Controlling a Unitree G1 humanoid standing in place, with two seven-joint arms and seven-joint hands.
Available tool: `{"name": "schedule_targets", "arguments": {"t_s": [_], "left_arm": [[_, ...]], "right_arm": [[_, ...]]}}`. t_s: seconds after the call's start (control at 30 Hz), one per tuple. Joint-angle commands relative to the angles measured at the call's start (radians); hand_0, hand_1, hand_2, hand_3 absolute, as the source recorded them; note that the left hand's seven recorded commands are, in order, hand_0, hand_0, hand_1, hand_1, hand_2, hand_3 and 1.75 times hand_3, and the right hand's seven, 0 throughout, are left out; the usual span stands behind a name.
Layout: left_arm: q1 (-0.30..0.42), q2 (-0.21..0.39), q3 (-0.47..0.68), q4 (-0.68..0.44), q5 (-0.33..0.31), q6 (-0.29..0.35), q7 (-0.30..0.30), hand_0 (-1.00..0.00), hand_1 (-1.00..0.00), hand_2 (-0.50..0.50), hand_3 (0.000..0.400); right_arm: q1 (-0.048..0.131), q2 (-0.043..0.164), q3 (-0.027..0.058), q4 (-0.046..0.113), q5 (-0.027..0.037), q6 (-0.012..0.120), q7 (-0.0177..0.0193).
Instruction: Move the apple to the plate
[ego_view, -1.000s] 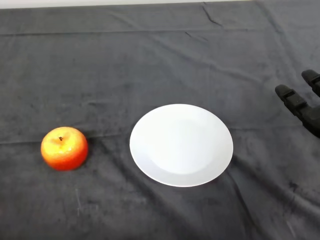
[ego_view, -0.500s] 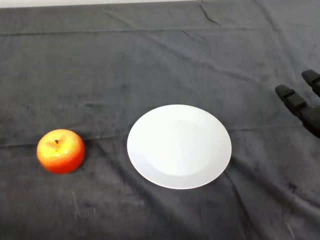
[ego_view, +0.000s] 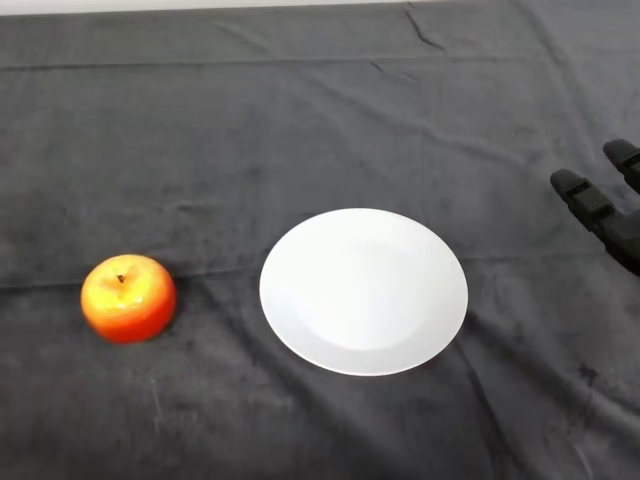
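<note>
A dark cloth covers the whole counter, creased in long folds toward twelve o'clock and rumpled at the near right.

On it, just right of the middle, lies the white plate, round, shallow and bare. Nothing sits on it, so the task has not begun in any visible way.

The apple stands at about nine o'clock from the plate, near it but clearly apart, with a strip of cloth between the two. It is red-orange with a yellow patch on top, and it rests upright with its short stem pointing up. Being nearly round, it offers no long axis to line up with, so a grasp from above or from the side looks equally open.

The hand shows only at the right edge, at about three o'clock from the plate. Two black fingers reach in toward eleven o'clock, fairly straight and apart, grasping nothing; the hand appears released. The palm is mostly cut off by the edge.

The relation that matters is that the apple lies at nine o'clock from the hand, well apart, with the plate directly between them. A reach by the other hand, out of view on the left, would not have to pass over the plate, and the return carry would be short, since the plate is the nearer of the two to the apple.
</note>
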Motion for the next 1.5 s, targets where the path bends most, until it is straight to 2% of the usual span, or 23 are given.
{"name": "schedule_targets", "arguments": {"t_s": [0.03, 0.4, 0.77, 0.97, 1.17, 1.3, 1.5], "left_arm": [[-0.019, 0.01, -0.02, -0.02, 0.018, 0.027, -0.024, 0.0, 0.0, 0.0, 0.0], [0.07, 0.01, -0.087, -0.245, 0.023, 0.161, -0.183, 0.0, 0.0, 0.0, 0.0], [0.227, 0.044, -0.118, -0.561, 0.0, 0.34, -0.318, 0.0, 0.0, 0.0, 0.0], [0.277, 0.04, -0.147, -0.71, 0.001, 0.446, -0.352, 0.0, 0.0, 0.0, 0.0], [0.292, 0.024, -0.182, -0.804, 0.009, 0.525, -0.372, 0.0, 0.0, 0.0, 0.0], [0.284, 0.005, -0.211, -0.824, 0.021, 0.551, -0.376, 0.0, 0.0, 0.0, 0.0], [0.261, -0.032, -0.257, -0.801, 0.043, 0.551, -0.377, 0.0, 0.0, 0.0, 0.0]], "right_arm": [[-0.028, -0.027, -0.0232, -0.018, -0.008, 0.0, 0.012], [-0.026, -0.025, -0.0228, -0.022, -0.0082, 0.0, 0.011], [-0.024, -0.023, -0.0218, -0.028, -0.0085, -0.001, 0.0089], [-0.022, -0.021, -0.021, -0.032, -0.0086, -0.001, 0.0075], [-0.02, -0.02, -0.0204, -0.036, -0.0085, -0.001, 0.0062], [-0.02, -0.019, -0.02, -0.038, -0.0084, -0.001, 0.0054], [-0.019, -0.018, -0.0195, -0.04, -0.0082, 0.0, 0.0044]]}}
